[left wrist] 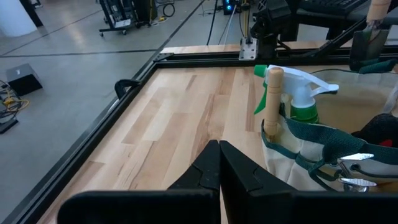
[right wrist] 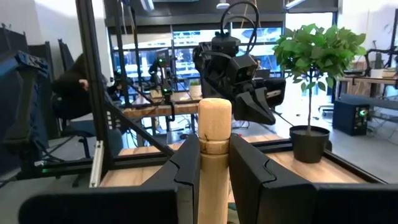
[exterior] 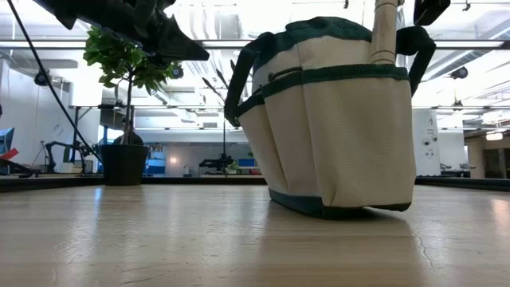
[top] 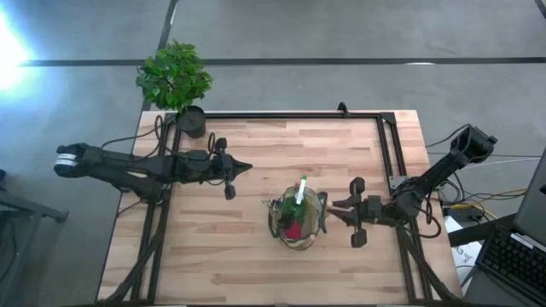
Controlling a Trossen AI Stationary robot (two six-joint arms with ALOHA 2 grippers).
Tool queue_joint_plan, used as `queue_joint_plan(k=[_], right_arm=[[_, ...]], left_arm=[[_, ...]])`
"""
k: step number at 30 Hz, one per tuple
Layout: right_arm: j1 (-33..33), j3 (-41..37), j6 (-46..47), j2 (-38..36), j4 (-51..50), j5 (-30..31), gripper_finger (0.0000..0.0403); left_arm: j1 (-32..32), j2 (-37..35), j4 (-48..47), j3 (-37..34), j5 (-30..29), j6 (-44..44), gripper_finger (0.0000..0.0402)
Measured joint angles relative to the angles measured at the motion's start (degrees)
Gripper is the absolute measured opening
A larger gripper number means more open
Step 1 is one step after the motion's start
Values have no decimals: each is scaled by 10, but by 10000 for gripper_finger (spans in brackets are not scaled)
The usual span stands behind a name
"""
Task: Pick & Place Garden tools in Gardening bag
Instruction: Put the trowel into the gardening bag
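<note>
The tan gardening bag [top: 297,223] with dark trim stands upright on the wooden table. In it are a green spray bottle with a white top [left wrist: 300,94], a red glove [top: 293,229], pruning shears [left wrist: 354,169] and a wooden-handled tool in a side pocket [left wrist: 273,99]. My right gripper [right wrist: 214,150] is at the bag's right side, shut on another upright wooden handle [exterior: 385,32]. My left gripper [top: 247,168] is shut and empty, above the table to the left of and beyond the bag. My right gripper pinches the tool's wooden handle [right wrist: 214,127] between its two fingers, a little below the handle's top end. The fingers come level from the table's right side and lie across the handle. The handle stands upright, its lower end above the bag's rim; the tool's metal end is partly in view.
A leafy potted plant [top: 175,77] in a black pot [top: 192,122] stands at the table's far left corner. A black frame rail [top: 290,115] runs along the far and right edges. Bare wood lies near and left of the bag. A person sits beyond the table [right wrist: 78,93].
</note>
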Motion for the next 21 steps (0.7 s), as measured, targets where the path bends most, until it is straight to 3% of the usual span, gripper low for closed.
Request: queue_joint_plan(k=[9, 21], right_arm=[[0, 9, -47, -3, 14, -1, 46], [-12, 9, 20, -3, 8, -34, 46]], left_arm=[[0, 0, 0, 0, 0, 2, 3], [0, 0, 0, 0, 0, 5, 3]])
